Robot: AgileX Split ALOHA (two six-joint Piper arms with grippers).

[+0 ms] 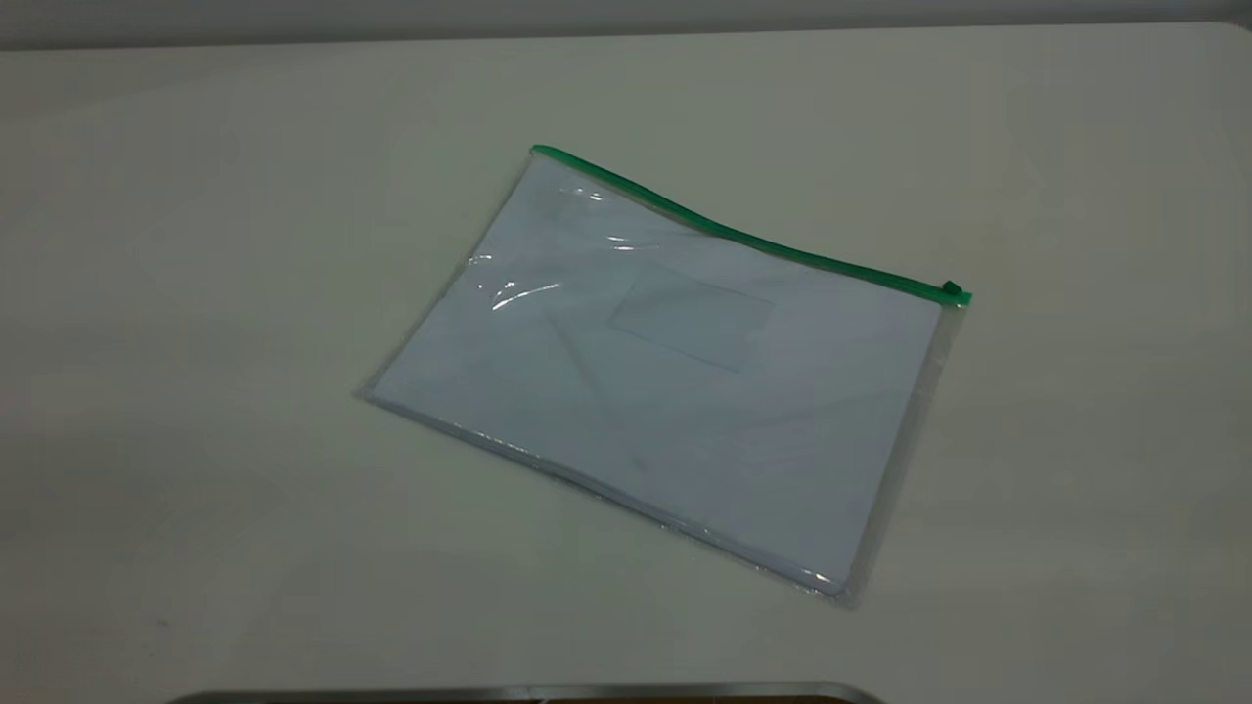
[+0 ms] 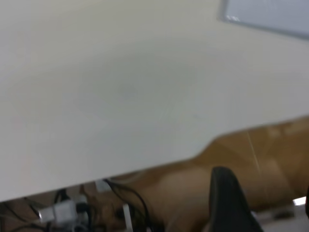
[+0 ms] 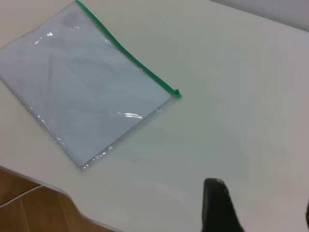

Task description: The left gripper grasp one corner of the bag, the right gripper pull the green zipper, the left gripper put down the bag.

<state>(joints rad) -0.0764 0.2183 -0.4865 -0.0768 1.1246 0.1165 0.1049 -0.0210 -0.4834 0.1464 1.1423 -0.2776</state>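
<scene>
The flat clear plastic bag (image 1: 675, 381) with white sheets inside lay on the pale table (image 1: 196, 293), angled, touched by neither arm. Its thin bright green zipper (image 1: 743, 235) ran along the far long edge, slider tab (image 1: 951, 289) at the right-hand corner. The left gripper (image 2: 229, 203) hung near the table edge, well apart from the bag; its jaws were part open. The right gripper (image 3: 260, 205) hovered over bare table near the slider end, jaws spread.

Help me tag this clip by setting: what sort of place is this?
Probably an indoor lab or test bench. A plain white table holds only a clear bag of white sheets, and the left wrist view shows loose cables and a wood-coloured floor beyond the table's edge.
</scene>
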